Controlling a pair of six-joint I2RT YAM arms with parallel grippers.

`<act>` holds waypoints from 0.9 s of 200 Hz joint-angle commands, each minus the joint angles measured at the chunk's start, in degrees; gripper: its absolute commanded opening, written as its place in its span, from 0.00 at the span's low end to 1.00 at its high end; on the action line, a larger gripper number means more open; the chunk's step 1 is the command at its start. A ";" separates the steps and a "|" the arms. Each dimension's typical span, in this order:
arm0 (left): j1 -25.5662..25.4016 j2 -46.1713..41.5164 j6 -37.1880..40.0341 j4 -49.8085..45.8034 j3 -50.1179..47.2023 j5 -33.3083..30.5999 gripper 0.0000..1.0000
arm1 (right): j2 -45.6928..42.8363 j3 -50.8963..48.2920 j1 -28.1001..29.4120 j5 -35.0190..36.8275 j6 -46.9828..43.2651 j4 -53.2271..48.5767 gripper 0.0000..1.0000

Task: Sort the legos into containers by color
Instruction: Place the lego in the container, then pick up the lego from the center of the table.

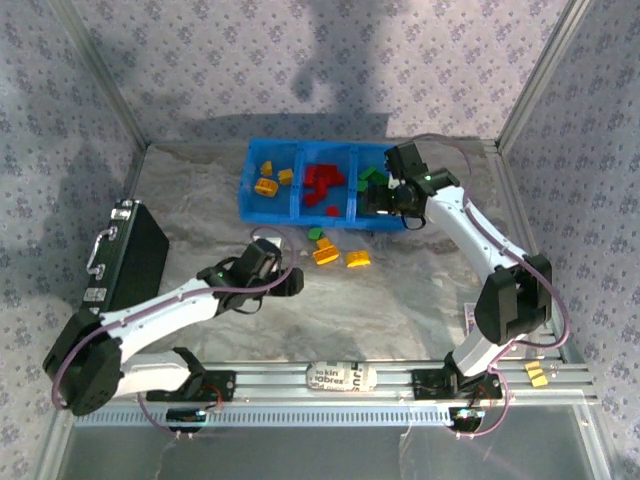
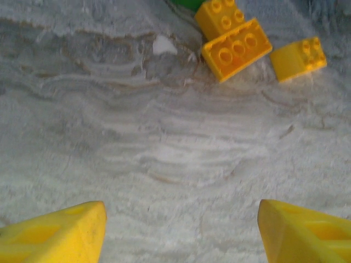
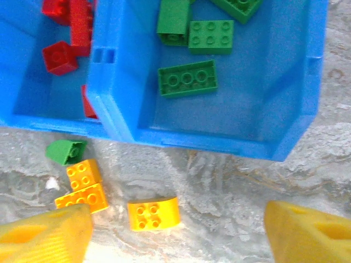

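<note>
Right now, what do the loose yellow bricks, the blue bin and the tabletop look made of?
Yellow bricks: hard moulded plastic, glossy; crisp round studs.
Blue bin: moulded plastic, smooth with a slight sheen; thin walls and dividers.
Tabletop: grey-white veined surface, matt; possibly a marble-print covering or wrinkled sheet, cannot tell which.

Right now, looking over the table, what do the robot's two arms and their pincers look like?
The left arm and the right arm have white shells with chunky black joints, and thin purplish cables loop alongside them. Each ends in a black wrist block. The left gripper and the right gripper carry bright yellow, wedge-shaped fingers.
</note>
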 commanded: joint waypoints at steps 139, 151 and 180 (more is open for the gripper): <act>4.38 29.01 15.11 -1.89 27.68 -0.38 0.69 | -17.43 -19.71 3.63 -2.27 2.93 5.65 0.47; 4.36 31.08 15.87 -2.28 29.37 -0.72 0.69 | -18.88 -20.94 3.27 -2.19 3.02 5.60 0.47; 4.59 35.27 17.29 -3.84 33.44 -2.07 0.68 | -21.64 -23.34 2.44 -2.69 3.17 5.91 0.45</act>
